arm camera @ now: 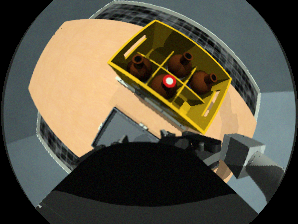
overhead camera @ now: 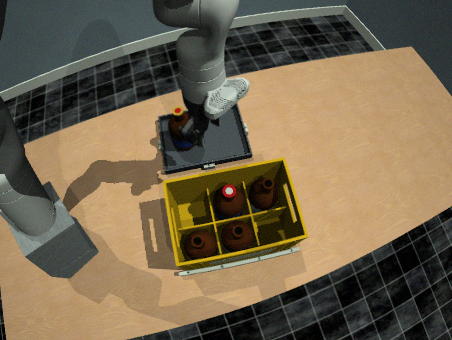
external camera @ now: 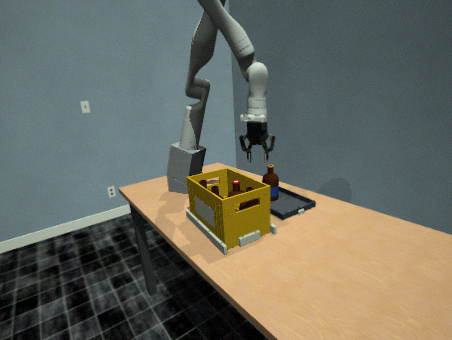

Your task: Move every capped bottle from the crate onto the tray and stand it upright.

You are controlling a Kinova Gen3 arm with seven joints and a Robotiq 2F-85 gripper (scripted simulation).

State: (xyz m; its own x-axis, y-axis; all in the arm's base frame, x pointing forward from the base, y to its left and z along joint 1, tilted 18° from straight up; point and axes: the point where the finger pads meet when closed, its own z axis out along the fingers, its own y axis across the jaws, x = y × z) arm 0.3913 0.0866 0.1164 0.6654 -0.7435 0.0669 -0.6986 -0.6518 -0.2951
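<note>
A brown bottle (overhead camera: 178, 123) (external camera: 270, 181) with a yellow and red cap and a blue label stands upright on the dark tray (overhead camera: 229, 142) (external camera: 296, 204) (arm camera: 118, 131), near its left edge in the top view. A bottle with a red and white cap (overhead camera: 229, 202) (external camera: 236, 186) (arm camera: 162, 86) stands in the yellow crate (overhead camera: 270, 175) (external camera: 245, 220), in the middle cell on the tray side. Three open bottles (overhead camera: 200, 246) (overhead camera: 239, 238) (overhead camera: 264, 194) are in other cells. My gripper (external camera: 258, 159) (overhead camera: 207, 131) is partly open and empty, above the tray and higher than the standing bottle's cap.
Two crate cells, back left and front right in the top view, hold no bottle. Pale strips (overhead camera: 240, 261) (external camera: 206, 232) lie along the crate's foot. The grey robot base (overhead camera: 62, 247) (external camera: 186, 167) stands on the table's left part. The crate stands close to the tray.
</note>
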